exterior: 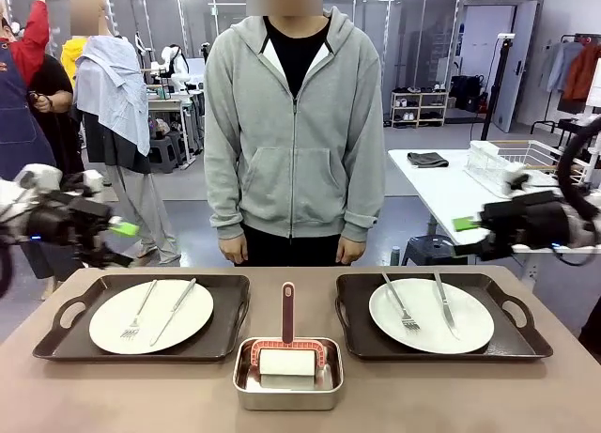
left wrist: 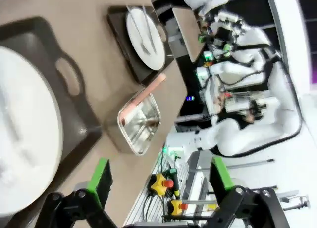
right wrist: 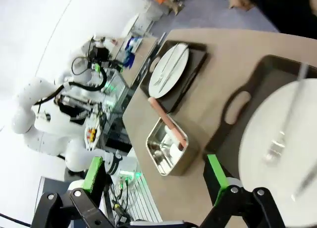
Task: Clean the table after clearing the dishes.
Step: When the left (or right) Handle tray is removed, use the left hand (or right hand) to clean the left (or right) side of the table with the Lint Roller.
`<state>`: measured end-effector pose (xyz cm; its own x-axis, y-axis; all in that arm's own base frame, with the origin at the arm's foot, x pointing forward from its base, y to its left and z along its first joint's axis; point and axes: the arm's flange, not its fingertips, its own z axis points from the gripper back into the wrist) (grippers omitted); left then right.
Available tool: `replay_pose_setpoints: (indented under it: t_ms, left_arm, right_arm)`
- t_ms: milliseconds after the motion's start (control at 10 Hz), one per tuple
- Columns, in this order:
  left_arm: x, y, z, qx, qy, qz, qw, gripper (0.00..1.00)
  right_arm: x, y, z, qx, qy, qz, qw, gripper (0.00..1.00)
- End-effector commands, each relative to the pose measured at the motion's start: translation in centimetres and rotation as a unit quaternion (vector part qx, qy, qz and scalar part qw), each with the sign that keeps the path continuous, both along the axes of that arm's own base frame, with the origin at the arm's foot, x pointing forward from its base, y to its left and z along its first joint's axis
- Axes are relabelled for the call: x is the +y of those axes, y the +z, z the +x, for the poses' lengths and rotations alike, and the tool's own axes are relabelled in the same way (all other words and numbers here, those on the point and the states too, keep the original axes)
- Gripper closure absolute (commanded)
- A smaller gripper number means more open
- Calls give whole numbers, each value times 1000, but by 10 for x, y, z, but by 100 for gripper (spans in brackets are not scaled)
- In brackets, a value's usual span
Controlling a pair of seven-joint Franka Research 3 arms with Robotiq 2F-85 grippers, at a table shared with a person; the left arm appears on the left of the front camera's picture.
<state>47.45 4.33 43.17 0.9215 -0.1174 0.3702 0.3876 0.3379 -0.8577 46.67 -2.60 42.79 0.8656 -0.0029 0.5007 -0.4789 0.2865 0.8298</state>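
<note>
On the brown table (exterior: 291,419) lie two dark trays, each bearing a white plate with a fork and a knife. The left tray (exterior: 68,339) holds the left plate (exterior: 150,316); the right tray (exterior: 512,341) holds the right plate (exterior: 430,316). My left gripper (exterior: 120,243) hovers open above the left tray. My right gripper (exterior: 468,236) hovers open above the right tray. The left wrist view has its open gripper (left wrist: 159,178) over the near plate (left wrist: 25,134). In the right wrist view the open gripper (right wrist: 154,176) points past its plate (right wrist: 282,139).
A small steel pan (exterior: 287,375) with a pink-handled roller (exterior: 287,316) sits between the trays at the front. A person in a grey hoodie (exterior: 294,123) stands at the far edge, hands down. A white table (exterior: 441,193) with a wire rack stands at the back right.
</note>
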Motion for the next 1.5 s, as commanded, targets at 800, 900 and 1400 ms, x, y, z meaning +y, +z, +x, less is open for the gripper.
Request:
replay_pose_setpoints:
  t_ms: [800, 900, 1400]
  left_arm:
    - [297, -57, -81, 10, 186, -31, 982, 0]
    - [296, -58, -81, 8, 188, -32, 982, 0]
    - [298, -65, -83, 15, 196, -20, 980, 0]
  right_arm:
    - [-241, -46, -98, 17, -259, 106, 960, 0]
    - [-240, -46, -97, 15, -257, 101, 961, 0]
    - [-246, -49, -102, 25, -259, 98, 961, 0]
